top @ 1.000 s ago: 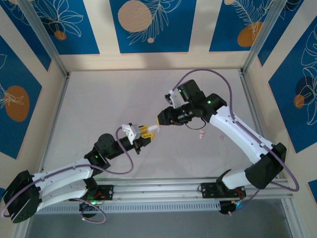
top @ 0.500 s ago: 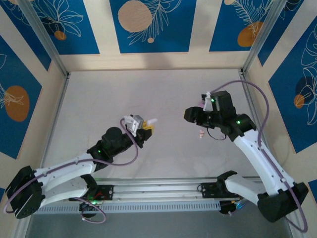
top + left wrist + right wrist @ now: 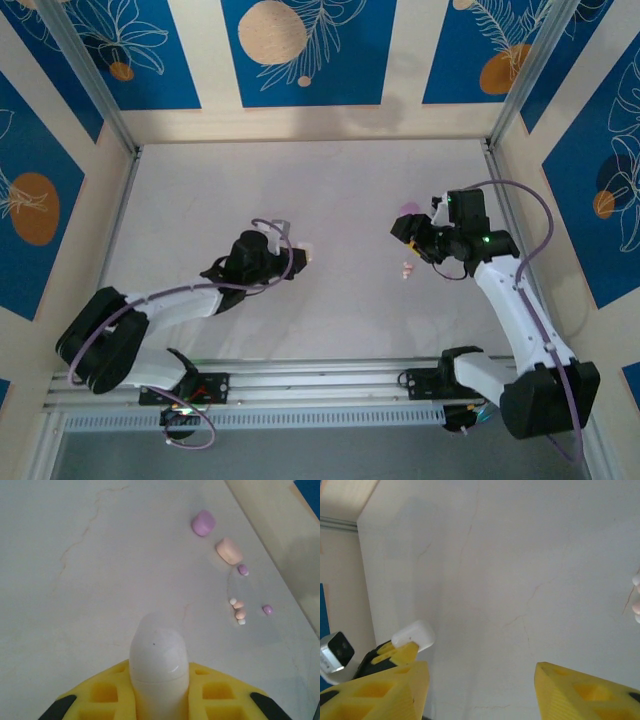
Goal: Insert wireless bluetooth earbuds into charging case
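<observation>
On the pale table (image 3: 220,200) walled by blue leaf-print panels, the left arm lies low, running from its near-left base through a bent elbow, with the forearm reaching right toward the table's middle. The left gripper (image 3: 292,255) is clamped tight on a white charging case (image 3: 303,255). Its wrist camera shows the rounded case (image 3: 159,660) standing up between the yellow fingers (image 3: 105,695), pinched on both sides, with its free end pointing out over the tabletop.

The right arm climbs from its near-right base along the table's right side and bends at the wrist, so the right gripper (image 3: 405,228) points left toward the centre. It stands well apart from the left one. Its wrist view shows the two yellow fingers (image 3: 385,690) spread wide over bare tabletop; the right gripper (image 3: 480,690) has nothing between them and touches nothing. The same view looks across to the white case (image 3: 414,634) in the other gripper.

The earbuds (image 3: 407,268) lie loose on the table just on the near side of the right gripper, outside any case. From the left wrist, the peach-and-white earbuds (image 3: 238,611) lie close together. A peach case (image 3: 229,550) and a purple case (image 3: 203,522) sit beyond them, and two tiny purple pieces (image 3: 267,610) lie nearby. Overhead, the purple case (image 3: 408,208) sits just behind the right gripper.
</observation>
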